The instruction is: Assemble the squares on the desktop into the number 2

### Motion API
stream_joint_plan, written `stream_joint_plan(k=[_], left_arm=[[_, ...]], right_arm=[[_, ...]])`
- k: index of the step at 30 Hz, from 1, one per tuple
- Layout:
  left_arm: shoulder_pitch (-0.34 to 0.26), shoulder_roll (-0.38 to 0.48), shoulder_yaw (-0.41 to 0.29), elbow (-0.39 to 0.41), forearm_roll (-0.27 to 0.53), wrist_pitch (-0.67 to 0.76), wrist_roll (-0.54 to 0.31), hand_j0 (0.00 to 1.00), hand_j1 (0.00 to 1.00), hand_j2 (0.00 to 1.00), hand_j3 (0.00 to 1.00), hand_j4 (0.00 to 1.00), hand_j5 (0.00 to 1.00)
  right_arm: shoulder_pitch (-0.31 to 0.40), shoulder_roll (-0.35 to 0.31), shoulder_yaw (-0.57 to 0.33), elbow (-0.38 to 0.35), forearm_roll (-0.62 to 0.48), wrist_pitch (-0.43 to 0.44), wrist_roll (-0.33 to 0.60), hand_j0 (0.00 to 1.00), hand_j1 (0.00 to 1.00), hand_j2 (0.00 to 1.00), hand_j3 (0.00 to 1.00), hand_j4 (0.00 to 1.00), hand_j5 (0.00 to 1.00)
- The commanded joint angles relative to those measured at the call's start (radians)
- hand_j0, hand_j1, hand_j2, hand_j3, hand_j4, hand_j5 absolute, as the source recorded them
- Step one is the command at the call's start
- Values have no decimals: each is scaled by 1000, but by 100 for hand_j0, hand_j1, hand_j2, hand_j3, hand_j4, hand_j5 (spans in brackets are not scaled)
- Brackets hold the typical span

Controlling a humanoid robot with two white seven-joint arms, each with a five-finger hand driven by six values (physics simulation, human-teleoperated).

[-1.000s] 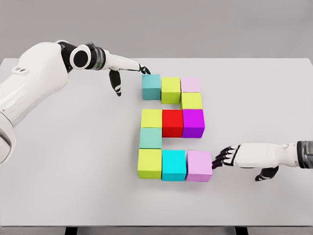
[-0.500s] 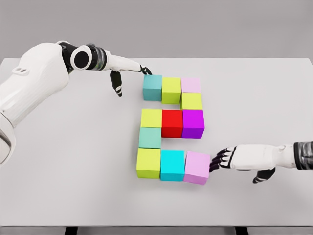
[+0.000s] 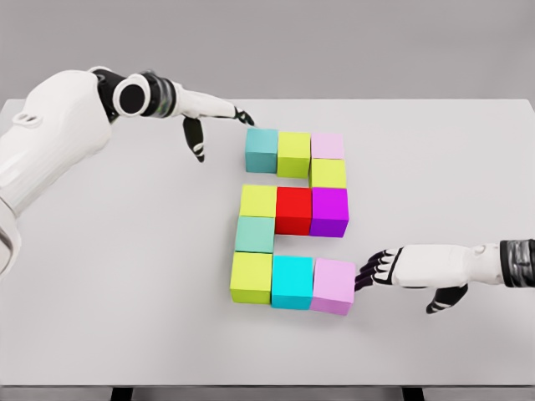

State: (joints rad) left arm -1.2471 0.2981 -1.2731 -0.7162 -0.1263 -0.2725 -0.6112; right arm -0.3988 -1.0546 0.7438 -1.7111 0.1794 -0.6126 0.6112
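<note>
Head view of a flat white tabletop (image 3: 125, 292) carrying eleven coloured cubes laid out as a blocky figure 2. Top row, from the picture's left: a teal cube (image 3: 261, 149), a yellow-green cube (image 3: 293, 152) and a pale pink cube (image 3: 327, 145), side by side and touching. Just below the pale pink one sits a second yellow-green cube (image 3: 328, 173), and below that a magenta-purple cube (image 3: 330, 210). The middle row reads yellow-green cube (image 3: 258, 201), red cube (image 3: 294, 209), then the magenta-purple one. Under the left end of that row stands a muted green-teal cube (image 3: 255, 234), and the bottom row runs lime cube (image 3: 252, 276), bright cyan cube (image 3: 292, 281) and lilac cube (image 3: 333, 285), the last turned slightly out of line with its neighbours. The left hand (image 3: 211, 117), on a white arm entering from the picture's left, hovers beside the teal cube, its dark fingers (image 3: 243, 116) stretched toward the cube's upper left corner and its thumb hanging down; it holds nothing, and whether it touches the cube cannot be told. The right hand (image 3: 410, 269) lies low over the table at the right, fingers extended and grasping nothing, with dark fingertips (image 3: 365, 274) against the right face of the lilac cube.
</note>
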Motion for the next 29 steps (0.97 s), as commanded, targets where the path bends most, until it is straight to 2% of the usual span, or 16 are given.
stream_joint_plan(k=[1, 3, 5, 7, 9, 11, 12, 13, 15, 16, 17, 18, 21, 27, 29], left_arm=[[1, 16, 12, -14, 1, 1, 0, 100, 100, 100, 100, 100, 100], [3, 62, 46, -81, 4, 1, 0, 100, 100, 100, 100, 100, 100], [14, 145, 80, -192, 8, -1, 0, 100, 100, 100, 100, 100, 100], [77, 240, 164, -341, 8, -4, 0, 100, 100, 100, 100, 100, 100], [139, 351, 247, -466, 8, -71, 0, 100, 100, 100, 100, 100, 100], [262, 483, 400, -626, 10, -237, 0, 100, 100, 100, 100, 100, 100], [328, 529, 478, -676, 10, -310, 0, 100, 100, 100, 100, 100, 100], [425, 562, 584, -719, 10, -338, 0, 100, 100, 100, 100, 100, 100], [641, 575, 826, -744, 10, -338, 0, 100, 100, 100, 100, 100, 100], [676, 575, 863, -743, 10, -338, 0, 100, 100, 100, 100, 100, 100], [738, 575, 925, -740, 10, -338, 0, 100, 100, 100, 100, 100, 100], [767, 575, 946, -733, 10, -338, 0, 100, 100, 100, 100, 100, 100], [793, 578, 957, -686, 8, -338, 0, 100, 100, 100, 100, 100, 100], [853, 576, 956, -684, -4, -338, 0, 100, 100, 100, 100, 100, 100], [854, 576, 956, -684, -4, -338, 0, 100, 100, 100, 100, 100, 100]], right_arm=[[0, -1, 0, 7, -5, 2, 0, 100, 100, 100, 100, 100, 100], [-5, -1, 0, 22, -5, 2, 0, 100, 100, 100, 100, 100, 100], [-5, -1, 0, 24, -5, 2, 0, 100, 100, 100, 100, 100, 100], [-6, -1, 0, 24, -5, 2, 0, 100, 100, 100, 100, 100, 100], [-6, -1, -1, 24, -5, 2, 0, 100, 100, 100, 100, 100, 100], [-6, -4, 0, 24, -5, 2, 0, 100, 100, 100, 100, 100, 100], [-6, -4, -1, 25, -5, 2, 0, 100, 100, 100, 100, 100, 100], [-6, -8, -4, 28, -11, 2, 0, 100, 100, 100, 100, 100, 100], [-8, -12, -9, 70, -26, 2, 0, 100, 100, 100, 100, 100, 100], [-9, -13, -11, 80, -32, 2, 0, 100, 100, 100, 100, 100, 100], [-18, -16, -11, 108, -64, 2, 0, 100, 100, 100, 100, 100, 100], [-20, -18, -12, 130, -80, 2, 0, 100, 100, 100, 100, 100, 100], [-21, -18, -12, 131, -87, 2, 0, 100, 100, 100, 100, 100, 100], [-28, -18, -14, 140, -112, 2, 0, 100, 100, 100, 100, 100, 100], [-29, -18, -14, 146, -113, 2, 0, 100, 100, 100, 100, 100, 100]])
